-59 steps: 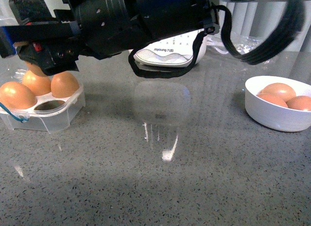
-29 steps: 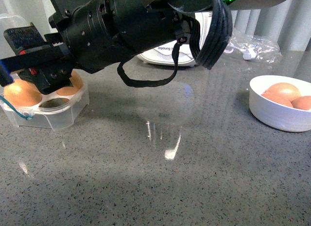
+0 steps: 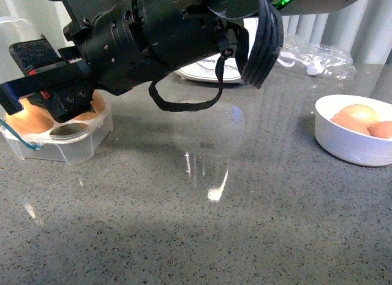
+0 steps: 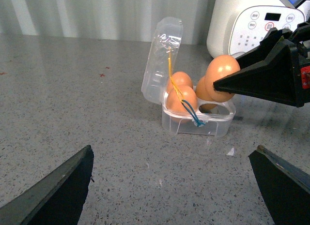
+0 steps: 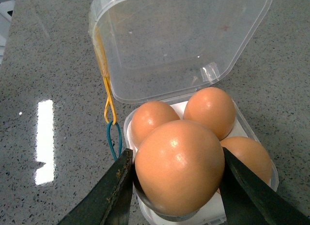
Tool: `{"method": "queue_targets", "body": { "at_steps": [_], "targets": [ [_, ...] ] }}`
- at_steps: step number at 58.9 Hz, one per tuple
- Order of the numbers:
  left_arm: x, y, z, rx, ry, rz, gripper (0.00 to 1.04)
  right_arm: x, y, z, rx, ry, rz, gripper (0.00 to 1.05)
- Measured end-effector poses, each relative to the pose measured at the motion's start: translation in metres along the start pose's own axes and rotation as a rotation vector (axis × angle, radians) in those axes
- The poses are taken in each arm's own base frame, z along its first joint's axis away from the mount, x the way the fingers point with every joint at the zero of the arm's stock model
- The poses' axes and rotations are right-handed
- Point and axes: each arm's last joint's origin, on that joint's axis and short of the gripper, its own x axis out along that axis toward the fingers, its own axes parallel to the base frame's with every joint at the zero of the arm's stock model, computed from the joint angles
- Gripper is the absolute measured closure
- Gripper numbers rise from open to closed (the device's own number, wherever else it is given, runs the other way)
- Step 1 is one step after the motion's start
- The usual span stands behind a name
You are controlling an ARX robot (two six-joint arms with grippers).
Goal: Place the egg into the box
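Note:
The egg [image 5: 179,167] is orange-brown and sits clamped in my right gripper [image 5: 177,155], which is shut on it. It hangs just above the one free cell of the box [image 4: 198,123], a clear four-cell case whose lid [image 5: 179,41] stands open, with a blue cord [image 5: 114,140] at its side. Three other eggs [image 5: 209,109] fill the remaining cells. In the left wrist view the held egg [image 4: 222,72] shows over the box, pinched by the black fingers [image 4: 261,82]. My left gripper [image 4: 172,186] is open, low over the bare counter, well short of the box. In the front view my right gripper [image 3: 37,92] covers the held egg.
A white bowl [image 3: 343,144] with more eggs stands at the right of the grey counter. A white rice cooker [image 4: 256,22] stands behind the box, and a crumpled plastic bag [image 3: 312,58] lies at the back right. My right arm [image 3: 171,34] spans the upper left of the front view.
My right gripper has sunk with the egg, from above the box to right over its cells. The arm has swung a little left. The left arm has not visibly moved.

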Motion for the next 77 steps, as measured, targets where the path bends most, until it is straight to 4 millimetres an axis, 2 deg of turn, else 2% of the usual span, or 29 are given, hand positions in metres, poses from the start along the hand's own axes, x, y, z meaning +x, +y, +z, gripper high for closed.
{"method": "queue_targets", "body": {
  "at_steps": [33, 55, 64, 77],
  "targets": [
    [0.0, 0.0, 0.0, 0.0, 0.0, 0.0, 0.07, 0.005, -0.002, -0.004, -0.001, 0.022, 0.006, 0.61],
    [0.0, 0.0, 0.0, 0.0, 0.0, 0.0, 0.07, 0.005, -0.002, -0.004, -0.002, 0.023, 0.002, 0.06],
    [0.0, 0.0, 0.0, 0.0, 0.0, 0.0, 0.07, 0.001, -0.003, 0.001, -0.008, 0.003, -0.012, 0.07],
    [0.0, 0.0, 0.0, 0.0, 0.0, 0.0, 0.07, -0.026, -0.009, 0.021, -0.015, -0.075, -0.083, 0.07]
  ]
}}
